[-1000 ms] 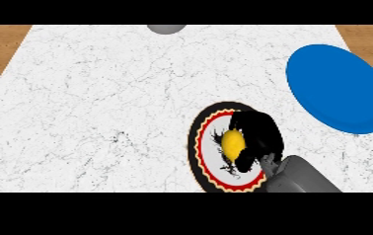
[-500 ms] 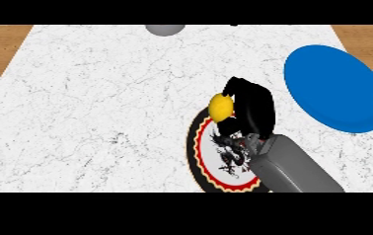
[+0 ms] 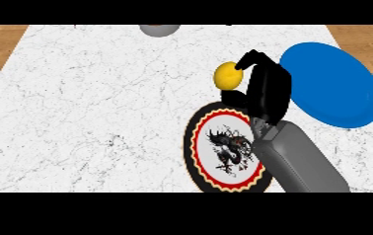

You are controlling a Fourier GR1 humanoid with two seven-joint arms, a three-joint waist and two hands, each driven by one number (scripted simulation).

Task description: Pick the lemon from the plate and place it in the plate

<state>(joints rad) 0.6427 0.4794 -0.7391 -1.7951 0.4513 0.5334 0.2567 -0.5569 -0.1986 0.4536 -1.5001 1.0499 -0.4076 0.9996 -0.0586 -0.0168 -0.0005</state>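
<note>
1. While the right hand (image 3: pixel 268 88) curls its fingers and thumb round the lemon (image 3: pixel 228 74), the fruit sits at the hand's left side, raised above the marble counter (image 3: pixel 94 105) and just beyond the far rim of the patterned plate (image 3: pixel 200 145).
2. Lemon and blue plate (image 3: pixel 328 83) are apart; the black hand lies between them, with the blue plate at its right.
3. Part of the lemon's right side is covered by the fingers, but most of it shows yellow.
4. The grey forearm (image 3: pixel 295 162) hides the patterned plate's right edge, and that plate's near rim is cut off at the lower edge of the view.
5. A grey rounded object (image 3: pixel 160 29) at the counter's far edge is cut off at the top and cannot be made out.
6. Counted: one lemon, two plates, one hand and one forearm in view. The left hand does not show.
</note>
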